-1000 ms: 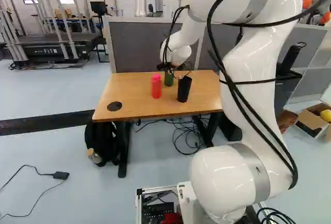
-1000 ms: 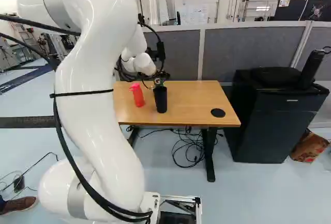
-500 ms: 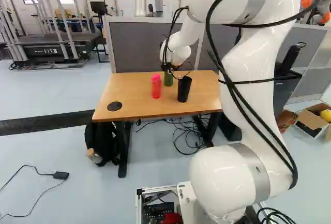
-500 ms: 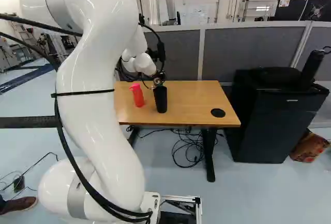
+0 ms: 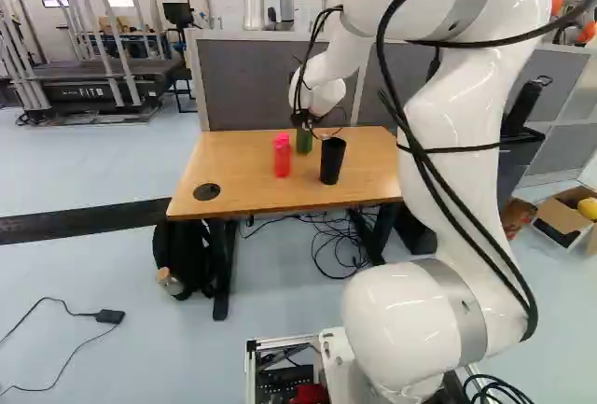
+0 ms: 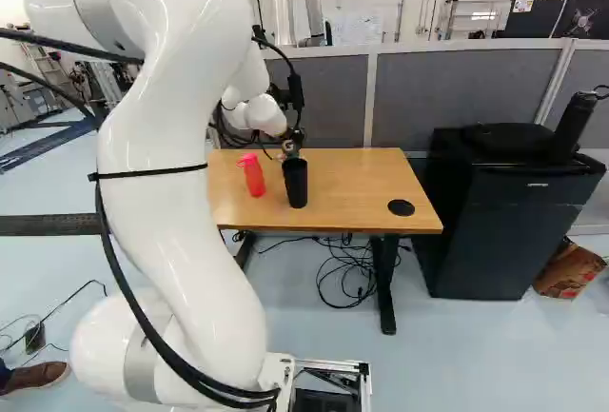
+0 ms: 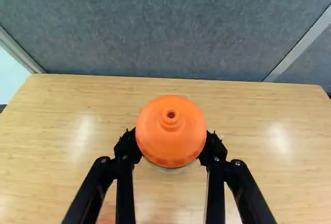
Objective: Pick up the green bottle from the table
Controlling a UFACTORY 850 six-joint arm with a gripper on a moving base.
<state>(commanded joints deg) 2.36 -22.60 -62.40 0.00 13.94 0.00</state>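
Standing upright on the table, green bottle (image 5: 304,142) sits directly under gripper (image 5: 302,122), orange cap (image 7: 171,131) between its two fingers. Fingers part-open at cap width, touching it from both sides: bottle gripped at the top. Red bottle (image 5: 282,156) and black tumbler (image 5: 332,160) near gripper, on its base side. Wooden table (image 6: 366,184) below gripper; grey partition (image 7: 165,27) ahead of it.

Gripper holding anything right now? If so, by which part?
The green bottle, by its top end: the gripper is shut on it from two sides at the orange cap.
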